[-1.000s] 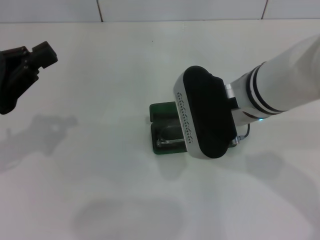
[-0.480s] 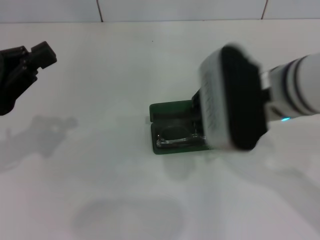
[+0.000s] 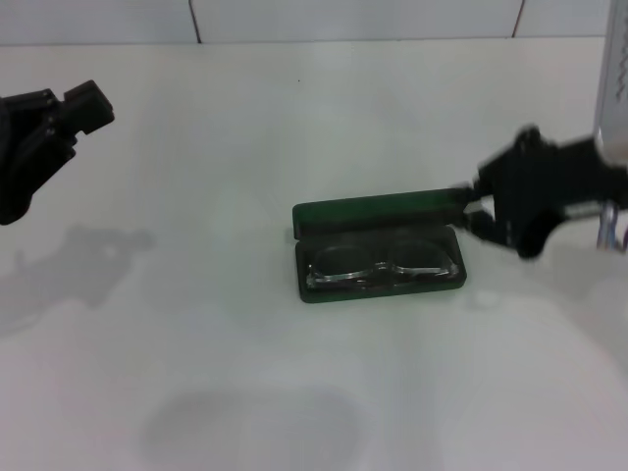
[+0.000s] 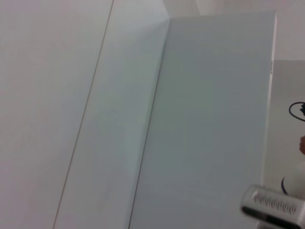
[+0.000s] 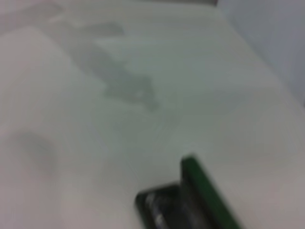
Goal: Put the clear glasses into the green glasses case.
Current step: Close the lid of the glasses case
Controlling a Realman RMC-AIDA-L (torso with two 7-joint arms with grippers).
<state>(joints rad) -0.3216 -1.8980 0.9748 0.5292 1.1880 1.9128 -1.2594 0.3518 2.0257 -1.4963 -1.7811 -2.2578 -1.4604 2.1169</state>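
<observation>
The clear glasses (image 3: pixel 381 267) lay in the open green glasses case (image 3: pixel 378 218); whether the right gripper (image 3: pixel 491 211), just right of it, gaped or pinched was unclear.

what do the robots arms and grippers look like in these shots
Both grippers are black and blocky. The left gripper is matte black with angular, chunky segments. The right gripper is also black, blurred, with a thin cable looping beside it and a pale silver-white housing above. The left wrist view catches a silver-grey module with a row of small slots.
</observation>
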